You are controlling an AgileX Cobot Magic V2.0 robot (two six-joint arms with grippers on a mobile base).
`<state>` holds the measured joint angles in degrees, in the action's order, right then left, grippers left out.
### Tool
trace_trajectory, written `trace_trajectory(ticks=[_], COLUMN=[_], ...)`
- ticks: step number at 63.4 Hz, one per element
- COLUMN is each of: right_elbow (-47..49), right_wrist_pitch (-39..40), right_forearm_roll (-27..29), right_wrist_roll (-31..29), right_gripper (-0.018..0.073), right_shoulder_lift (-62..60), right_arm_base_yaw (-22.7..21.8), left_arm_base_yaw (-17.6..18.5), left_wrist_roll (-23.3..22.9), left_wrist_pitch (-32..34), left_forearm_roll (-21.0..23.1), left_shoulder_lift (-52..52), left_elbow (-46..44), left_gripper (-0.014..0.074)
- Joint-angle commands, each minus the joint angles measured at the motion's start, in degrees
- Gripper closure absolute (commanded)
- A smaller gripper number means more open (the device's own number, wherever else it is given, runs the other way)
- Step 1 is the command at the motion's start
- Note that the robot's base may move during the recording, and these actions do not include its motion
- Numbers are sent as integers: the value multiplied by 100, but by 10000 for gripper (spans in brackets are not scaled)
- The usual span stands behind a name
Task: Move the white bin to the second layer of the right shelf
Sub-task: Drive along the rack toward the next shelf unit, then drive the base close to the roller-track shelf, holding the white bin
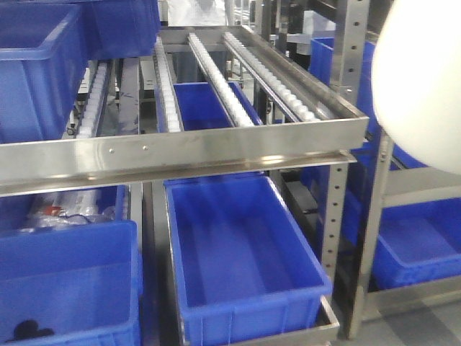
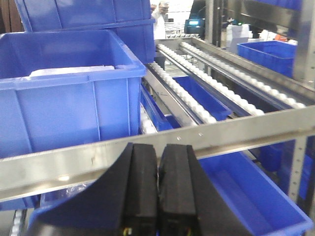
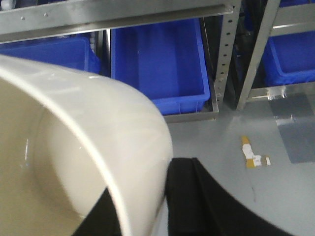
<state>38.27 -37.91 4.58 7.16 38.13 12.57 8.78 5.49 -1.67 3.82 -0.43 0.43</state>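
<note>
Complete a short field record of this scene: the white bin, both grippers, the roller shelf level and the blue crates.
white bin: held in the air at the upper right of the front view, not on any shelf
right gripper: shut on the bin's rim, one finger inside, one outside
left gripper: shut, holding nothing, near the rack's front rail
roller level: sloping roller rails; blue crate on its left side, middle and right lanes free
lower crate: blue, empty, beneath the roller level

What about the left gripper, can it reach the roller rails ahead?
Probably yes: the left gripper, shut, faces the steel front rail; the roller rails beyond lie bare, the blue crate beside them.
</note>
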Motion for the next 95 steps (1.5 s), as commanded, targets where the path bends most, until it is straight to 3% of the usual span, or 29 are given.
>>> trace_trajectory(ticks=[1, 95], right_elbow=[180, 180], right_wrist_pitch=[491, 491], right_forearm_roll=[28, 28], right_wrist_roll=[-17, -17], right_gripper=[504, 504], right_shoulder_lift=[-7, -7], right_arm_base_yaw=[-37, -37], left_arm_base_yaw=[18, 18], left_wrist_roll=[-43, -43], left_wrist_pitch=[515, 515], left_forearm_roll=[44, 44], left_shoulder_lift=[-97, -97], left_elbow=[190, 190], left_gripper=[512, 512])
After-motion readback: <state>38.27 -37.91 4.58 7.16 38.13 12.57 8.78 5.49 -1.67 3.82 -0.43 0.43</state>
